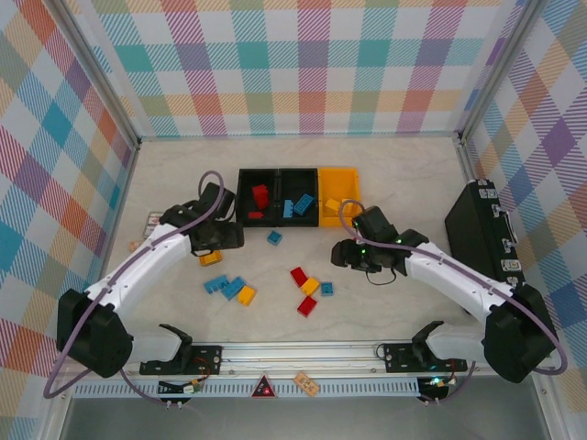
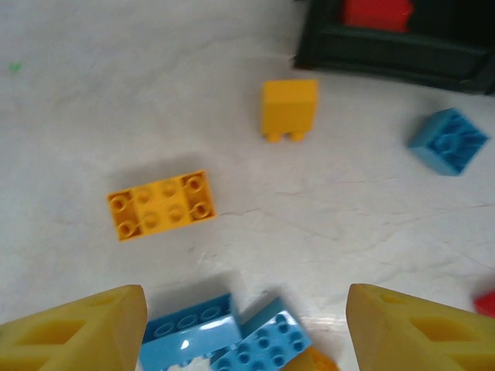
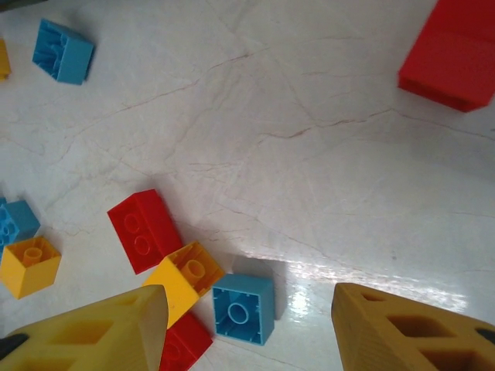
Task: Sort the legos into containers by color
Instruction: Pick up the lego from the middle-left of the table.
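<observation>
Most legos (image 1: 299, 275) cluster centrally; table (image 1: 404, 183) edges well apart.

In the left wrist view, we find a red brick (image 2: 487, 303) clipped by the right edge and the black bin (image 2: 387, 54) cut off along the top. In the right wrist view, a red block (image 3: 452, 58) runs off the upper right.

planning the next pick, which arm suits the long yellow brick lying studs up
Left. The left gripper, open, hovers just short of that yellow brick; the right gripper is over bare table further right.
</observation>
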You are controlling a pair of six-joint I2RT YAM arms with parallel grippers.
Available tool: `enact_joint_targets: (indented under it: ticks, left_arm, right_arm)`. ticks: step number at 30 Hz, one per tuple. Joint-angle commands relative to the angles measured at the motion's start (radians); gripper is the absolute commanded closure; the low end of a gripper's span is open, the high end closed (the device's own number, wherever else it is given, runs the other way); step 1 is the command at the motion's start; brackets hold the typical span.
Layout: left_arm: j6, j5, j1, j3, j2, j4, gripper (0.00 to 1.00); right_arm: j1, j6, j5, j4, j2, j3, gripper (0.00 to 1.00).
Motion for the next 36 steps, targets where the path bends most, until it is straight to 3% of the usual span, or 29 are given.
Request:
enact_joint_targets:
  ticks: [1,9,16,28,36]
  left_arm:
    - [-0.062,-0.002,0.053,-0.063,-0.022,-0.011,0.29]
    - [-0.117,0.014,0.135,-0.181,0.032,0.168,0.08]
    - [-0.116,0.069,0.157,-0.178,0.170,0.290,0.04]
    - [-0.116,0.062,0.160,-0.160,0.304,0.314,0.14]
    - [-0.093,0.014,0.160,-0.145,0.345,0.304,0.29]
  right_arm:
    - [0.020,-0.030,-0.043,0.051,0.030,0.035,0.41]
    - [0.037,-0.034,-0.066,0.093,0.070,0.028,0.41]
    - [0.037,-0.033,-0.060,0.097,0.078,0.020,0.41]
    - [0.037,-0.027,-0.065,0.102,0.120,0.045,0.41]
    - [0.037,-0.024,-0.072,0.106,0.136,0.052,0.42]
